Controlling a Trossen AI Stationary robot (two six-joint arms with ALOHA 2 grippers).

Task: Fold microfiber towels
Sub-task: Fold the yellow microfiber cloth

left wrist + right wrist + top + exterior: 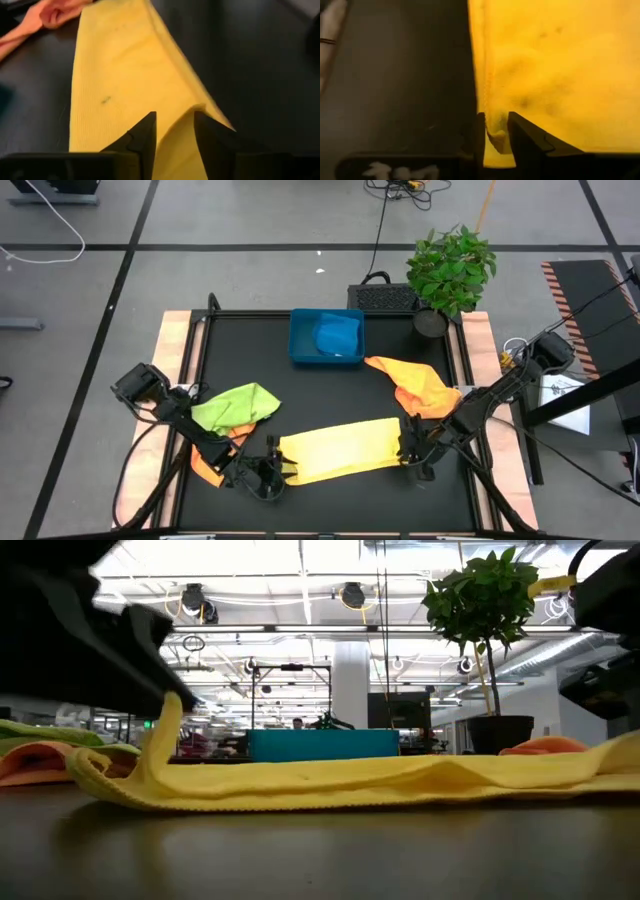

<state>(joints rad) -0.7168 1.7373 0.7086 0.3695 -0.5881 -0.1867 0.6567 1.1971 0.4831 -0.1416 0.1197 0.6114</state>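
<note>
Nearest the front edge of the table [330,500], the yellow towel [340,450] is lying as a long folded band, running crosswise between the two arms. The left gripper [272,473] is sitting low at the band's left end, near the front left corner; in its wrist view its fingers [145,137] are standing apart with a corner of the yellow cloth lying loosely in the gap, not pinched tight. The right gripper [410,452] is sitting at the band's right end, and its fingers [525,135] are standing slightly apart with a fold of the cloth's edge bunching between them; whether that fold is actually being pinched cannot be told. From table height the yellow band is lying mostly flat, with its left end rising up toward a dark gripper.

Further back on the left, the lime green towel [236,406] is lying crumpled near the left edge, overlapping an orange towel [206,470] that is peeking out beneath it and the left arm. Toward the right edge, a second orange towel [415,385] is lying bunched just behind the right gripper.

At the back edge, the blue tray [300,340] is sitting near the middle, holding a blue towel [338,335]. A potted plant [450,270] is standing at the back right corner.
</note>
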